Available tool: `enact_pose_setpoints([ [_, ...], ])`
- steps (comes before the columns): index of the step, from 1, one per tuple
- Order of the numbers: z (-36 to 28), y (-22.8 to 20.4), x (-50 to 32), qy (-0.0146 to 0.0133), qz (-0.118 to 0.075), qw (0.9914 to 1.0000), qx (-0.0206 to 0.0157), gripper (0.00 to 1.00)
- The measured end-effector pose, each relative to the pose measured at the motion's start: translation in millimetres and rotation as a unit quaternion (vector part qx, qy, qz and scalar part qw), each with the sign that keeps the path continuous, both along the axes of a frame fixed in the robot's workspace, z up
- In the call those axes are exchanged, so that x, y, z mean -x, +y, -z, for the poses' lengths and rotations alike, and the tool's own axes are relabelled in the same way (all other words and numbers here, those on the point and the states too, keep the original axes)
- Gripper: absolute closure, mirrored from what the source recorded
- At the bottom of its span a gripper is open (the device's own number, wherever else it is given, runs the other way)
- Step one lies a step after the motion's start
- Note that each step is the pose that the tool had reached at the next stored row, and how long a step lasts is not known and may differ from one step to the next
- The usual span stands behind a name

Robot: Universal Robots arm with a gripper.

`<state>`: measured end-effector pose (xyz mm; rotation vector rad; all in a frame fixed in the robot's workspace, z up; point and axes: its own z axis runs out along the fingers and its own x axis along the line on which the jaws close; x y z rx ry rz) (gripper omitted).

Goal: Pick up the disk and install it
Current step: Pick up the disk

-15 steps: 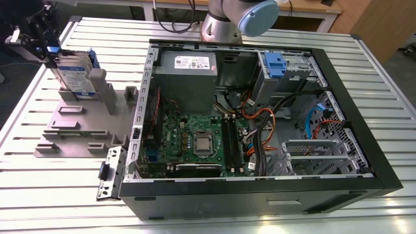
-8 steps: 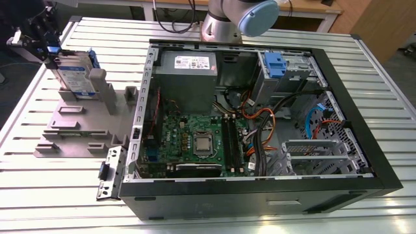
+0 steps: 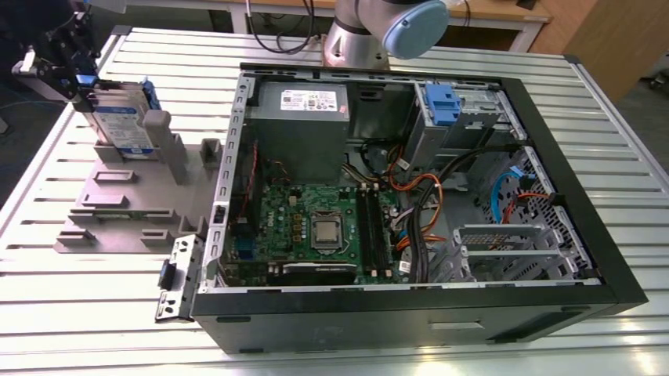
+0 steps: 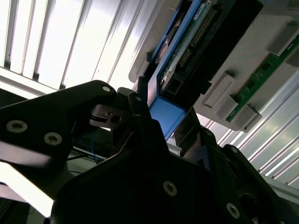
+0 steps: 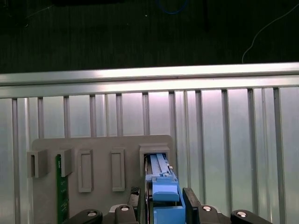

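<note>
So, here's how we see it:

1. Closest in, the gripper (image 5: 166,207) has its black fingers (image 5: 192,207) pressed onto both sides of the disk (image 5: 162,184), pinching it by the blue carrier along its upper edge.
2. The disk stands on edge in an end slot of the grey holder plate (image 5: 100,144); we can't tell whether it's lifted a bit or fully seated.
3. Further along that plate a green memory stick (image 5: 59,186) stands in its own slot, well apart from the disk, with two more brackets between them.
4. The plate lies flat on the slatted metal table (image 5: 224,140).
5. In the exterior view the open computer case (image 3: 418,313) lies just beside the plate, toward the exterior view's right, with its motherboard (image 3: 313,227) facing up.
6. At the case's far end we see a grey metal box (image 3: 303,110) with a white sticker, and a blue latch piece (image 3: 443,102) on the drive bay next to it.
7. Past that stands the arm's base (image 3: 353,45).
</note>
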<state>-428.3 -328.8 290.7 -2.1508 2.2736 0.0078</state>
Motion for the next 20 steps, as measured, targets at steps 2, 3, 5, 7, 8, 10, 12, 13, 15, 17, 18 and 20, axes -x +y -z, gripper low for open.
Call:
enact_pose_setpoints([
  [2, 0.0, 0.0, 0.0, 0.0000, 0.000, 1.00000, 0.0000, 0.52],
  [3, 0.0, 0.0, 0.0, 0.0000, 0.000, 1.00000, 0.0000, 0.52],
  [5, 0.1, 0.0, 0.0, 0.0000, 0.000, 1.00000, 0.0000, 0.52],
  [7, 0.1, 0.0, 0.0, 0.0000, 0.000, 1.00000, 0.0000, 0.54],
  [8, 0.1, 0.0, 0.0, 0.0000, 0.000, 1.00000, 0.0000, 0.54],
  [10, 0.1, 0.0, 0.0, 0.0000, 0.000, 1.00000, 0.0000, 0.60],
  [12, 0.1, 0.0, 0.0, 0.0000, 0.000, 1.00000, 0.0000, 0.60],
  [13, 0.2, 0.0, 0.0, 0.0000, 0.000, 1.00000, 0.0000, 0.60],
  [15, 0.2, 0.0, 0.0, 0.0000, 0.000, 1.00000, 0.0000, 0.60],
  [17, 0.3, 0.0, 0.0, 0.0000, 0.000, 1.00000, 0.0000, 0.60],
  [18, 0.2, 0.0, 0.0, 0.0000, 0.000, 1.00000, 0.0000, 0.62],
  [20, 0.3, 0.0, 0.0, 0.0000, 0.000, 1.00000, 0.0000, 0.62],
])
